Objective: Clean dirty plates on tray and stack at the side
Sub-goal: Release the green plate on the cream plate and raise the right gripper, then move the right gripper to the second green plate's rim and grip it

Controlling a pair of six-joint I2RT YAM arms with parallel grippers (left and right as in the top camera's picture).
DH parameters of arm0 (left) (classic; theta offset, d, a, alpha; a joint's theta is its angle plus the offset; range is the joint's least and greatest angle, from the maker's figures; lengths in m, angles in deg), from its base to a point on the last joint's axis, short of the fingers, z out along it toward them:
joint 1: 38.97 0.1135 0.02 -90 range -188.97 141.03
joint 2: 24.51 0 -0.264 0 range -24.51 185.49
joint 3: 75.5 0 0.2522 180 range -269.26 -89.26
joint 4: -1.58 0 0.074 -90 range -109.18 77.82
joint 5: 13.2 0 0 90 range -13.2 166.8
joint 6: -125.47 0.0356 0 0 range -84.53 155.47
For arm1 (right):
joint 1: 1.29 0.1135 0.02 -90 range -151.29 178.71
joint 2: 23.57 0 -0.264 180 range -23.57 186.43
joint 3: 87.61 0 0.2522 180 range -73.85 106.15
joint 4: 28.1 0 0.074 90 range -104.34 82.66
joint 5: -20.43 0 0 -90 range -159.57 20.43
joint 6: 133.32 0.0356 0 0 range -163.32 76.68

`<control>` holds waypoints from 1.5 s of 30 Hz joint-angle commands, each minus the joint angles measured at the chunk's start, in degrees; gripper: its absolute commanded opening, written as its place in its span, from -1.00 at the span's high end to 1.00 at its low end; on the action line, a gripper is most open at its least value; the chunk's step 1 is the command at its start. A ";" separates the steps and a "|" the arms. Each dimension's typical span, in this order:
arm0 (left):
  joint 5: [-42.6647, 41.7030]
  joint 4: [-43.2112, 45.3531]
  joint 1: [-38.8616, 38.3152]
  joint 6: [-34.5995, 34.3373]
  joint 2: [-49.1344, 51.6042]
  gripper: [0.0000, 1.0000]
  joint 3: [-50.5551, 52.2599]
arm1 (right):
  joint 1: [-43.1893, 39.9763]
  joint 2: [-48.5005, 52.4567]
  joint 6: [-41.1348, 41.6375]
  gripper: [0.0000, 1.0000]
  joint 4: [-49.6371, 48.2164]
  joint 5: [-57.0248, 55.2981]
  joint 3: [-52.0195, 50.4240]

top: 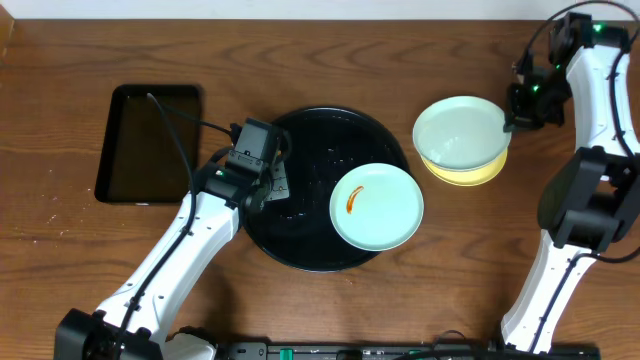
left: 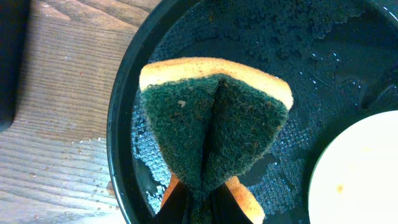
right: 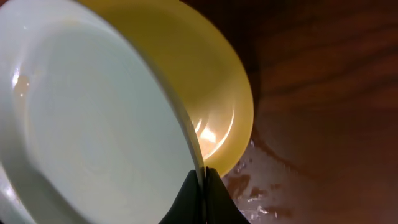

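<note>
Stacking in hand: right gripper (right: 202, 186) pinches mint plate (top: 460, 132) by its rim atop yellow plate (top: 470, 172) off the right edge of tray (top: 300, 250); next, release, then, with left gripper (left: 198, 199) clamped on sponge (left: 211, 118), right likely takes smeared plate (top: 376, 207) on tray.

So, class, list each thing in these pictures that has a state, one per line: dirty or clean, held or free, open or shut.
smeared plate: dirty, orange smear, lying on the tray.
upper mint plate: no smear visible, rim held, over the yellow plate.
yellow plate: underneath, mostly covered.
tray: wet.
sponge: folded, pinched.
left gripper: shut on the sponge.
right gripper: shut on the upper mint plate.
</note>
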 commanded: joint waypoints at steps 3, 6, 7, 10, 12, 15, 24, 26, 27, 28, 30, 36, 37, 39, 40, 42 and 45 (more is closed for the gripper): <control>0.26 -0.17 0.24 -0.11 0.33 0.83 0.46 | -0.70 0.02 2.34 0.97 -4.35 -0.79 -4.72; 0.26 -0.17 0.24 -0.13 0.33 0.83 0.46 | -0.68 0.02 2.54 0.38 -4.85 -0.94 -6.03; 0.26 -0.13 0.24 -0.13 0.33 0.83 0.46 | -0.63 0.02 2.69 0.07 -4.57 -0.94 -6.10; 0.26 0.24 0.24 -0.13 0.33 0.83 0.46 | -0.50 0.02 2.73 -0.18 -3.26 -0.92 -6.03; 0.26 0.48 0.24 -0.13 0.33 0.83 0.46 | -0.52 0.02 3.50 -0.19 -2.64 -0.94 -5.97; 0.26 0.44 0.24 -0.13 0.33 0.83 0.46 | -0.50 0.00 4.72 -0.18 -0.81 -0.90 -5.29; 0.26 0.92 0.24 -0.15 0.33 0.83 0.46 | 2.91 -1.86 -2.47 -0.19 7.28 21.94 -4.04; 0.26 0.90 0.24 -0.33 0.33 0.83 0.46 | 5.29 -1.92 -2.84 -0.19 9.73 21.90 -4.04; 0.26 0.87 0.24 -0.33 0.33 0.83 0.46 | 6.45 -1.92 -2.75 -0.19 10.47 21.05 -4.07; 0.26 0.87 0.24 -0.33 0.33 0.83 0.46 | 8.17 -1.92 -2.67 -0.21 11.17 19.65 -4.07; 0.26 0.90 0.24 -0.33 0.33 0.83 0.46 | 11.39 -1.92 -0.94 -0.25 11.67 16.59 -4.07; 0.26 0.85 0.24 -0.33 0.33 0.83 0.46 | 20.63 -4.24 13.16 -0.25 11.78 0.15 -4.07; 0.26 0.85 0.24 -0.33 0.33 0.83 0.46 | 21.90 -5.35 15.32 -0.26 11.78 -2.58 -4.07; 0.26 0.85 0.24 -0.33 0.33 0.83 0.46 | 23.87 -7.85 18.69 -0.29 11.67 -6.75 -4.07; 0.26 0.85 0.24 -0.33 0.33 0.83 0.46 | 24.79 -9.31 20.37 -0.31 11.61 -8.17 -4.07; 0.26 0.87 0.24 -0.33 0.33 0.83 0.46 | 26.56 -11.87 21.57 -0.37 10.69 -9.40 -4.07; 0.26 1.07 0.24 -0.33 0.33 0.83 0.46 | 29.42 -14.12 22.49 -0.54 10.78 -9.99 -4.15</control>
